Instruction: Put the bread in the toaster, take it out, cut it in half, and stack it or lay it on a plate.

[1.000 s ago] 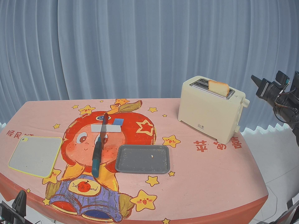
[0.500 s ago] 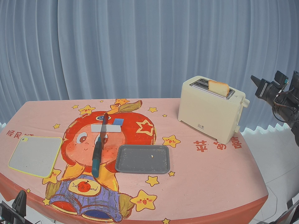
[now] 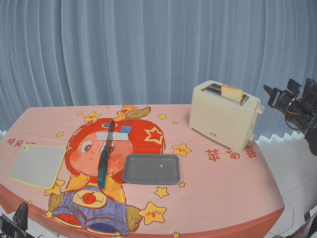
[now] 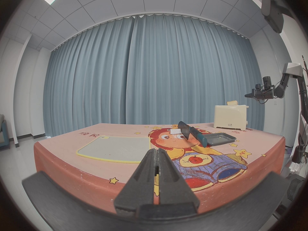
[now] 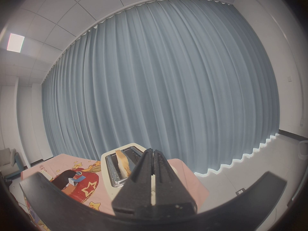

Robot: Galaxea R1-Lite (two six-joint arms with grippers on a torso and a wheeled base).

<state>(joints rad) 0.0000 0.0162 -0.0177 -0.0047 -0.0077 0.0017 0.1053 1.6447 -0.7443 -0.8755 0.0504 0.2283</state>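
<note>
**While the bread slice sits in the toaster, both grippers are closed and empty**

The bread slice (image 3: 232, 93) stands upright in one slot of the cream toaster (image 3: 221, 119) at the table's far right, its top poking out. The right gripper (image 5: 153, 159) hangs beyond the table's right edge, near the toaster, fingers pressed together. The left gripper (image 4: 157, 161), fingers likewise together, sits low off the near left corner. A yellow-rimmed cutting board (image 3: 37, 165), a teal-handled knife (image 3: 104, 159) and a grey tray (image 3: 145, 171) lie well apart from the toaster.
</note>
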